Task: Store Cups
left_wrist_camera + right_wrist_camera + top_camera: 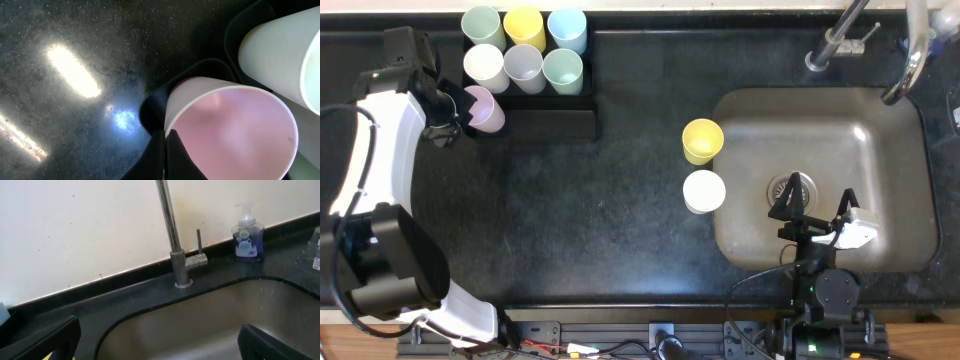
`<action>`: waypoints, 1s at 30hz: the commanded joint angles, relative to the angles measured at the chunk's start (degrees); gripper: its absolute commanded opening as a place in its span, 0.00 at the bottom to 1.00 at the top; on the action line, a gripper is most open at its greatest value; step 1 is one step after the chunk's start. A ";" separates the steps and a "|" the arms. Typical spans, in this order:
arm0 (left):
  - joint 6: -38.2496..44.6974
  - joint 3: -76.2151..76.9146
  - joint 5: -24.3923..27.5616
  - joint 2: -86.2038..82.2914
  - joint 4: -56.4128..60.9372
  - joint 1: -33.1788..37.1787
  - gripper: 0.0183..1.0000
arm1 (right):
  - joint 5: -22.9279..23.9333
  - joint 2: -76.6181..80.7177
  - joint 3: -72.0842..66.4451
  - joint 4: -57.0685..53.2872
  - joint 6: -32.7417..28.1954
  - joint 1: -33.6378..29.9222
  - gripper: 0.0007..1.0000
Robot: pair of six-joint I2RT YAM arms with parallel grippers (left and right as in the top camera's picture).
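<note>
Fingers of left gripper pinch the pink cup rim, rack just below; right gripper gapes above sink.

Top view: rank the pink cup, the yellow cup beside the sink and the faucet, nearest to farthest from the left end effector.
1. pink cup, held in the left end effector, far left.
2. yellow cup beside the sink, mid-counter.
3. faucet, far right, at the back.
</note>
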 commanded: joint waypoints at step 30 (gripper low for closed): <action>3.91 0.28 4.35 -14.38 -1.14 -6.86 1.00 | 0.11 -0.52 -0.76 0.33 0.22 0.11 1.00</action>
